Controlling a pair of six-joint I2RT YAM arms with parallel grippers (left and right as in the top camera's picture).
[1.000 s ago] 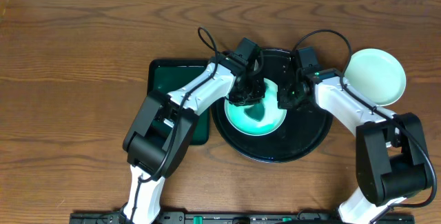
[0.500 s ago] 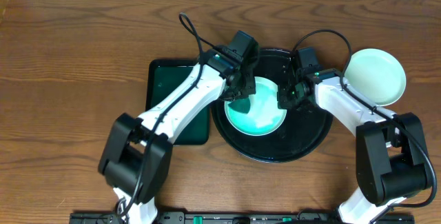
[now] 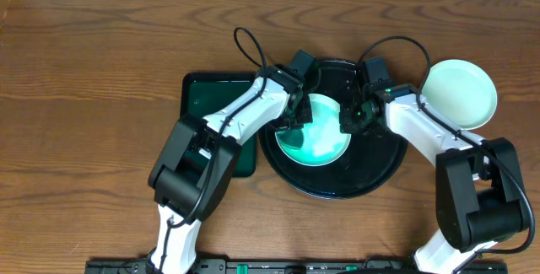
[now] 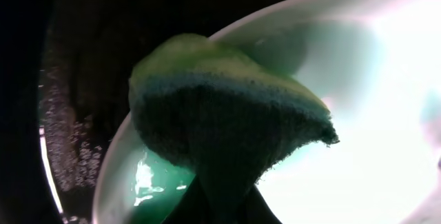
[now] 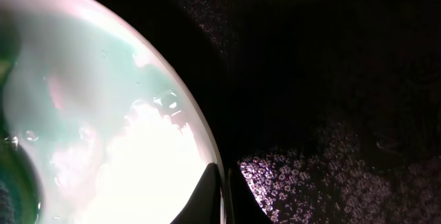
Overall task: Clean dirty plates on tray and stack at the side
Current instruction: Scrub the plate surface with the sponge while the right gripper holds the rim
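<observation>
Two plates are in your view: one plate (image 3: 316,139) lies inside the black tray (image 3: 371,173), left of the tray's centre, and a second plate (image 3: 460,93) sits on the table (image 3: 84,97) just off the tray's upper right edge, clear of both arms. Your left gripper (image 3: 295,115) is over the left half of the tray, its jaws pinched tight on a sponge (image 4: 227,127). The left wrist view shows the sponge's pale green top and dark, coarse underside pressed down at the left rim of the plate (image 4: 358,79), with the glossy tray (image 4: 83,79) dark beyond it. Your right gripper (image 3: 353,120) reaches in from the tray's right side, jaws closed narrow on the plate's right rim. In the right wrist view its two fingertips (image 5: 222,196) meet on that thin white edge (image 5: 103,114), and wet bubbles speckle the tray floor (image 5: 331,79) beside it. From overhead, the plate inside the tray shows a teal tint along its left and lower parts and is brighter toward the middle. A green tray (image 3: 202,105) lies just beside the black tray's left edge, partly under your left arm.
</observation>
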